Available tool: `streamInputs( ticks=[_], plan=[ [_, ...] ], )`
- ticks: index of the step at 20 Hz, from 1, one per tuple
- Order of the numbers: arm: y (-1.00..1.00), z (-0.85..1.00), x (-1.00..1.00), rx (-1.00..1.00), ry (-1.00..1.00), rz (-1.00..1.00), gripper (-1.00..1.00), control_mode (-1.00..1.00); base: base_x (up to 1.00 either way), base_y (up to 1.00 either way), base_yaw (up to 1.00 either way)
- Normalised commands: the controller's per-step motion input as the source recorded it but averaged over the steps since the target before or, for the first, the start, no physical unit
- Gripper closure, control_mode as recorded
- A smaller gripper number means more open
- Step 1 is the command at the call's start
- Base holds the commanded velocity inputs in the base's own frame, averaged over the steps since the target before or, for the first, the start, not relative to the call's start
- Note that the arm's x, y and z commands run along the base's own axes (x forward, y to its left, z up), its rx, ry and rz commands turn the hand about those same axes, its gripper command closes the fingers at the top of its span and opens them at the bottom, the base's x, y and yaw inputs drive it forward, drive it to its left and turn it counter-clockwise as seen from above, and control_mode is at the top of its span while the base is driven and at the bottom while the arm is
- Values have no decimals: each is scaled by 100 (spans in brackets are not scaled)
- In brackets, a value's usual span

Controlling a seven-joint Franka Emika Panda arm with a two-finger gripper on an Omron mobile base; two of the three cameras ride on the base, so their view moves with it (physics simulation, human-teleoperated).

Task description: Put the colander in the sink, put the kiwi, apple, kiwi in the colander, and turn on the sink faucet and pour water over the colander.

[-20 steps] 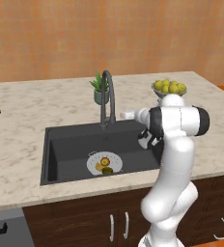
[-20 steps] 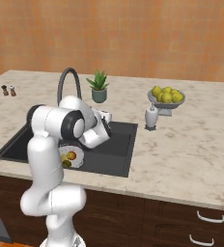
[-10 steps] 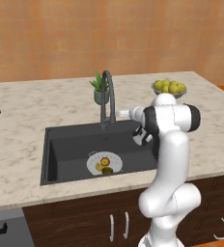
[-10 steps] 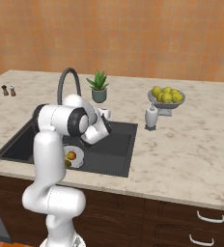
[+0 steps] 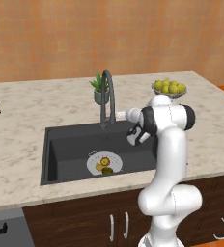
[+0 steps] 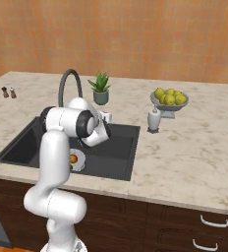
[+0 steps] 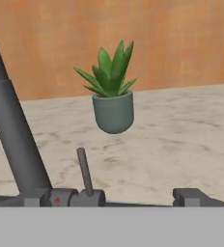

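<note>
End effector (image 5: 119, 115) is spread wide and grips nothing, positioned beside the base of the faucet (image 5: 107, 96), just right of its thin upright lever (image 7: 84, 171). Colander (image 5: 104, 163) sits on the sink (image 5: 70, 147) floor holding the apple (image 5: 105, 161) and two kiwis (image 5: 107, 171). Potted plant (image 7: 112, 94) stands on the tabletop (image 5: 22, 120) behind the faucet.

Potted plant (image 7: 113, 99) in a grey-green pot stands on the marble bench (image 5: 22, 120) before the orange wall (image 6: 135, 34). Bowl of yellow fruit (image 6: 169, 97) sits at right, white bottle (image 6: 153, 119) just beside it. Two shakers (image 6: 8, 91) far left. Dark cabinets (image 6: 175, 224) below.
</note>
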Motion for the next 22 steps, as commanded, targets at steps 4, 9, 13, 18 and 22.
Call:
streamInputs(
  ticks=[4, 9, 13, 18, 22],
  plan=[
    [30, -10, 30, 0, -1, 0, -100, -100, 0, 0, 0],
    [19, -5, 37, 0, 0, 0, -100, -100, 0, 0, 0],
    [0, -6, 19, 0, 0, 0, -100, -100, 0, 0, 0],
    [0, -2, 22, 0, 0, 0, -100, -100, 0, 0, 0],
    [0, 0, 14, 0, 0, 0, -100, -100, 0, 0, 0]
  ],
)
